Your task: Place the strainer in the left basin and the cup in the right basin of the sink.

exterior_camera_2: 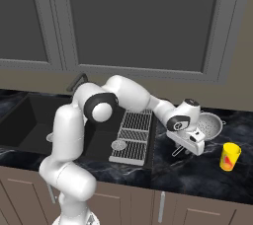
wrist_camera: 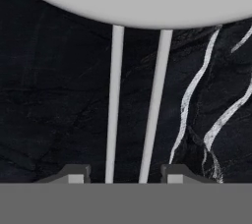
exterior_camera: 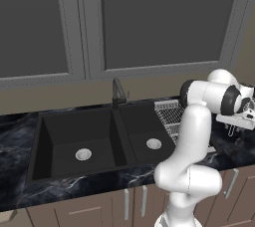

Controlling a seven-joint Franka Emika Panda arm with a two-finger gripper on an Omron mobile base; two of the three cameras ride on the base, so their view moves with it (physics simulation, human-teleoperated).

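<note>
The arm (exterior_camera: 191,136) stands before the sink (exterior_camera: 99,139), partly hiding the drying rack (exterior_camera: 169,114).

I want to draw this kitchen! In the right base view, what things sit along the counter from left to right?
Black sink → wire drying rack → claw over the strainer's handle → strainer → yellow cup.

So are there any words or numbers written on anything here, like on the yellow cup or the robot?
None: there is nothing to read in these pictures.
The yellow cup has a red mark on its side, but it is too small to tell if it is a letter or a picture.
The strainer, drying rack and sink carry no writing.
</note>
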